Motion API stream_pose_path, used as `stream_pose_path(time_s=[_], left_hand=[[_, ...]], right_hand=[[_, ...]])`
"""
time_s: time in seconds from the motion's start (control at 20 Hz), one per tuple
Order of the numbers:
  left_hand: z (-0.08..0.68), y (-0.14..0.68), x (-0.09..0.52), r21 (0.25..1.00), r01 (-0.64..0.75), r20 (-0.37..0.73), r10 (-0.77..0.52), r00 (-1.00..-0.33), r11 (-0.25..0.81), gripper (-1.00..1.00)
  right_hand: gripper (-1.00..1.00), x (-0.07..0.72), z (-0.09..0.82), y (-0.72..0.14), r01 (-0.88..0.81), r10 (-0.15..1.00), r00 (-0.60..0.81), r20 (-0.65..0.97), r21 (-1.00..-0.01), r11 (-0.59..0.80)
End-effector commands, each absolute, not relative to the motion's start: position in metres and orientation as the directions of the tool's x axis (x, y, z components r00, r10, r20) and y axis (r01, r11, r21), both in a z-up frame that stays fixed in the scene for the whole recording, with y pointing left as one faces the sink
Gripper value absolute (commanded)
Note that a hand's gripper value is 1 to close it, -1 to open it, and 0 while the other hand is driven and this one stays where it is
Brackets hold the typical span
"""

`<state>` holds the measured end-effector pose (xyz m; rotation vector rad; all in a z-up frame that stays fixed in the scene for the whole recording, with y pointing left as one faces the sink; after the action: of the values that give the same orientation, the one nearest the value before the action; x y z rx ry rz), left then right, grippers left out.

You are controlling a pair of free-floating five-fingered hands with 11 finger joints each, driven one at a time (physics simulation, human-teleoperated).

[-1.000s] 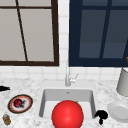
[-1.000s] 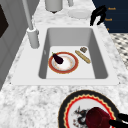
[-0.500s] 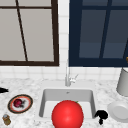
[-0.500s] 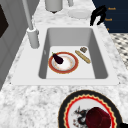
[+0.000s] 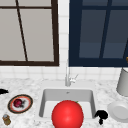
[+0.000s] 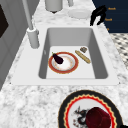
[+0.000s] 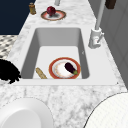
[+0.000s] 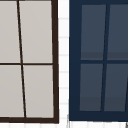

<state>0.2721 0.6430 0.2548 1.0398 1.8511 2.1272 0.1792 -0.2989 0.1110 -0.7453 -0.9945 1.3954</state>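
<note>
One white plate (image 5: 119, 111) just beside right hand (image 5: 101, 115).

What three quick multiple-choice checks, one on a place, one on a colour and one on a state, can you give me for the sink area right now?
1. Where does the eggplant lie?
A. on the red-rimmed plate in the sink
B. on the counter by the faucet
C. on the white plate

2. What colour is the empty plate on the counter to the right of the sink?
A. black
B. white
C. blue

3. How is the right hand?
A. curled round the eggplant
B. pressed flat on the faucet
C. holding nothing, at the sink's right edge

Answers: 1 A, both side views show it on that plate. 2 B, it is plain white in the front view. 3 C, nothing is in its fingers.
</note>
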Motion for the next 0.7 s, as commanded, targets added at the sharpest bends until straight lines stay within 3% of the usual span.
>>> stream_pose_path(time_s=[0.0,0.65], left_hand=[[0.255,0.643,0.272,0.915,0.329,0.404,0.517,-0.755,-0.234,-1.00],[0.256,0.624,0.197,0.898,0.372,0.440,0.501,-0.746,-0.235,-1.00]], right_hand=[[0.00,0.179,0.111,-0.299,-0.439,0.988,-0.088,0.124,-0.895,0.073],[0.00,0.179,0.111,-0.299,-0.439,0.988,-0.088,0.124,-0.895,0.073]])
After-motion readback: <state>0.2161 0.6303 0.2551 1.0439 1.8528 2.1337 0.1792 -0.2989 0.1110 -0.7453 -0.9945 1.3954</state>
